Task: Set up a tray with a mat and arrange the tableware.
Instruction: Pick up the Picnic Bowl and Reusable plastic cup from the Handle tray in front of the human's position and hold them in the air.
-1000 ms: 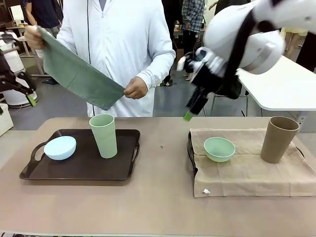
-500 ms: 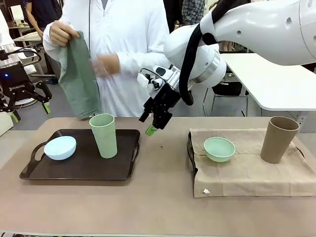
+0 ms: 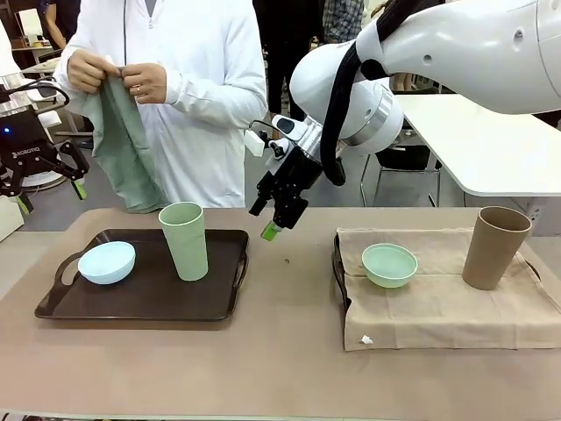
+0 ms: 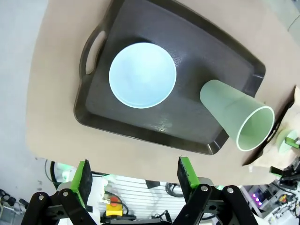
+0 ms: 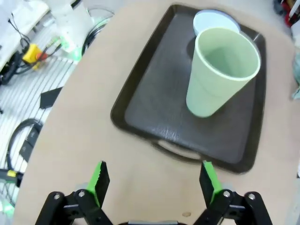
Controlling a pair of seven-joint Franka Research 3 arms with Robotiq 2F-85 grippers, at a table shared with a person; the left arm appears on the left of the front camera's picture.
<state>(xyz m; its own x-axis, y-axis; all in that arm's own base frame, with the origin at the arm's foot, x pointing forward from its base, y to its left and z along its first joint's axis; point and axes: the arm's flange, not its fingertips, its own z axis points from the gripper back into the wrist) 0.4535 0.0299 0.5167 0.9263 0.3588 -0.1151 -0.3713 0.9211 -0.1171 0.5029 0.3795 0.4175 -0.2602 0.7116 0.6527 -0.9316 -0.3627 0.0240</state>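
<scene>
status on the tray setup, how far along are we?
Done: the beige mat covers one tray, with the mint green bowl and brown cup on it. In hand: the person holds the green mat; the right gripper and left gripper are open, empty. Left: the dark tray has no mat under the light blue bowl and pale green cup.

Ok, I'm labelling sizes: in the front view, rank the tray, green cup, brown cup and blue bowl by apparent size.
1. Tray
2. Green cup and brown cup: they look alike, so unranked
3. Blue bowl
</scene>
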